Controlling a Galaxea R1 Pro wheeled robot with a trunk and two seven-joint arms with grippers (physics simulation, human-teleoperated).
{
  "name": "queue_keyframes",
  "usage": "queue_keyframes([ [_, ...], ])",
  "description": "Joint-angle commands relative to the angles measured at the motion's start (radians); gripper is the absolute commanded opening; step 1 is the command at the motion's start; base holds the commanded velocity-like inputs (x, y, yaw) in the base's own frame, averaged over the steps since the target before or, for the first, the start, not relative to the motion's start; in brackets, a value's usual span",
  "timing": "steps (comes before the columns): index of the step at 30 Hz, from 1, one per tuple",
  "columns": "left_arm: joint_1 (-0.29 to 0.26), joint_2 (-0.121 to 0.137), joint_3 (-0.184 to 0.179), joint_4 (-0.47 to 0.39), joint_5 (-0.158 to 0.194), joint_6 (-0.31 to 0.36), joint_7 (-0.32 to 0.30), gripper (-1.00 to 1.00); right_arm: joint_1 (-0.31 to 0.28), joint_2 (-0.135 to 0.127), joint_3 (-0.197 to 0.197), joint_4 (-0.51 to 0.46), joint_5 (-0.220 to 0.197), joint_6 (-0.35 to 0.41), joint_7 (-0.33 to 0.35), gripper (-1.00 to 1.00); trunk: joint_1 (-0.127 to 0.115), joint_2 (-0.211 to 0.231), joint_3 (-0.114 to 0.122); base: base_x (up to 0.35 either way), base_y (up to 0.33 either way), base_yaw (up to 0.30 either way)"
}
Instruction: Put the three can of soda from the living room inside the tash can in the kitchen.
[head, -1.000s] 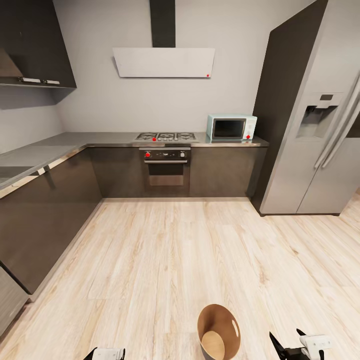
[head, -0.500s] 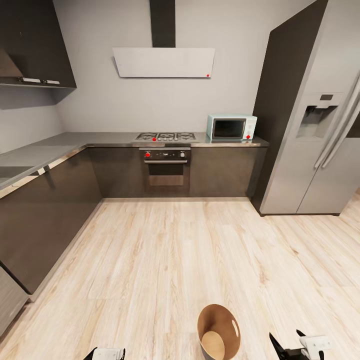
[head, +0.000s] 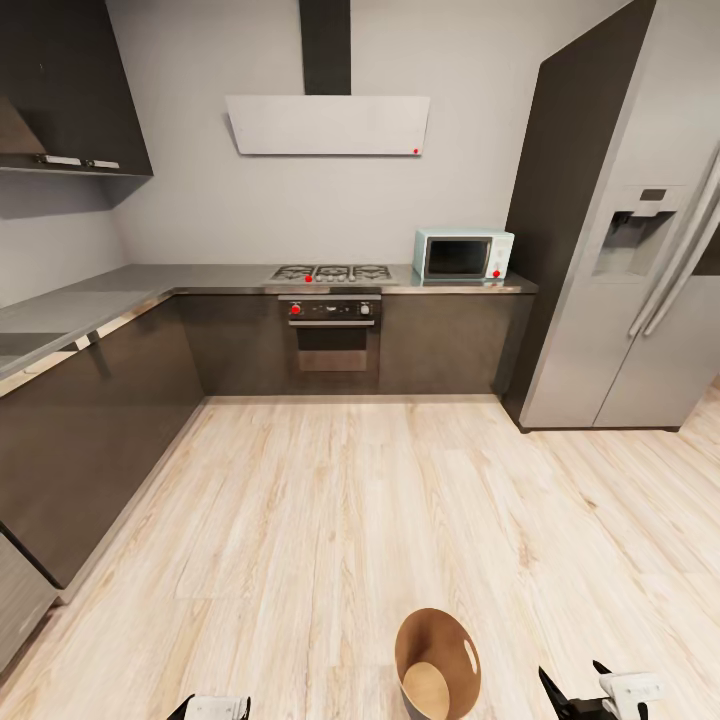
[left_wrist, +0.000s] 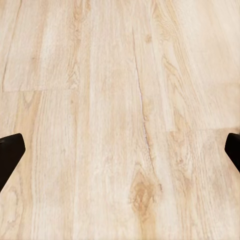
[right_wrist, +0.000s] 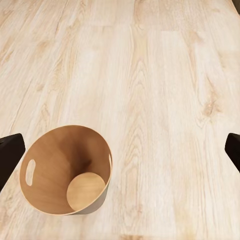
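Bin (head: 437, 668) stands upright on the wood floor (head: 350, 520) at the bottom of the head view, right of centre, between the two grippers. Long axis vertical, mouth up, walls tapering to a smaller round base. Inside tan, wood-like; a slot handle is cut in the wall near the rim. Interior looks bare in the head and right wrist views.

Right wrist view: bin (right_wrist: 67, 170) seen from above, mouth toward the camera, base disc visible at the bottom. Right gripper (right_wrist: 120, 150): dark fingertips at opposite edges of the picture, spread wide, nothing between them but floor and bin.

Left wrist view: left gripper (left_wrist: 120, 150) likewise spread wide, fingertips at opposite edges, over bare planks, holding nothing.

Head view, background: dark grey cabinets (head: 90, 430) in an L; oven (head: 332, 340) with hob (head: 332, 271) above it; microwave (head: 463, 254) on the counter to the right; steel fridge (head: 640, 290) at far right. Bin is well apart from all of these.
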Motion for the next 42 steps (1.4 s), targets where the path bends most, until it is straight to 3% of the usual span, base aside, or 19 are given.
queue_keyframes([
  [1,0.000,0.000,0.000,0.000,0.000,0.000,0.000,1.00,0.000,0.000,0.000,0.000,0.000,0.000,0.000,1.00,0.000,0.000,0.000,0.000,0.000,0.000],
  [42,0.000,0.000,0.000,0.000,0.000,0.001,0.000,1.00,0.000,-0.001,0.005,0.001,0.000,0.001,0.001,1.00,0.000,0.000,0.000,0.068,0.029,0.000],
])
